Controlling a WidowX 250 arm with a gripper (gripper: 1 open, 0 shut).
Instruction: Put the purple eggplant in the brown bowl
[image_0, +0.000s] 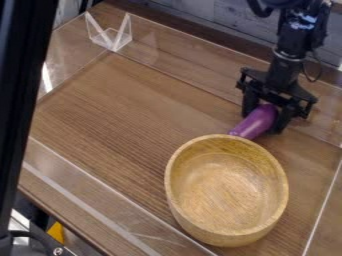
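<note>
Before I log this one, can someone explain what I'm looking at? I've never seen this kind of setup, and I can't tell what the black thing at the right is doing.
There is a single view here, from a camera looking down at an angle on a wood-grain table. The black thing is a robot arm, ending in a gripper that points straight down. Its fingers sit on either side of a small purple eggplant lying on the table and look closed on it, though nothing has been lifted. Just in front of it stands a large brown bowl, empty; the eggplant's near end almost touches its rim. A clear plastic stand sits in the far corner.
</note>
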